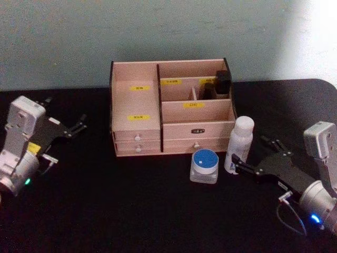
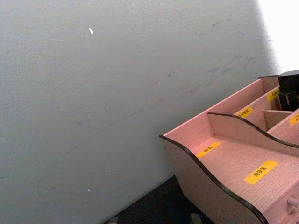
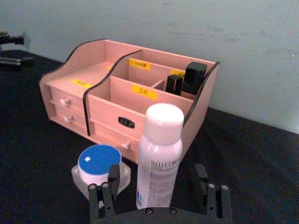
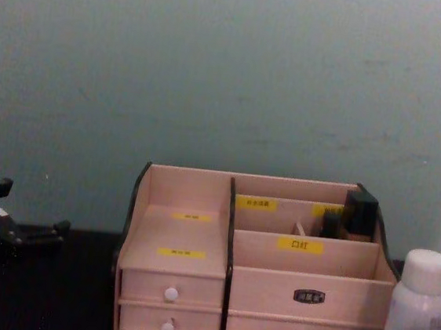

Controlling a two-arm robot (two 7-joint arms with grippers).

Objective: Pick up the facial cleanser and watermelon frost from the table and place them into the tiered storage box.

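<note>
My right gripper (image 1: 251, 153), spread wide at the facial cleanser (image 1: 240, 142)
The bottle stands upright in line with my fingers' gap, ungripped, just before the right drawers of the tiered storage box (image 1: 136, 113), which sits toward the far edge of the black table (image 1: 105, 211). The watermelon frost (image 1: 204, 165) crowds the bottle's left side. Two dark containers (image 1: 222, 83) occupy the box's rear right compartment. My left gripper (image 1: 80, 125) hangs open near the table's left edge.

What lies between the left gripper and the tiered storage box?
Nothing: in the head view the black table between the left gripper and the tiered storage box is bare.
</note>
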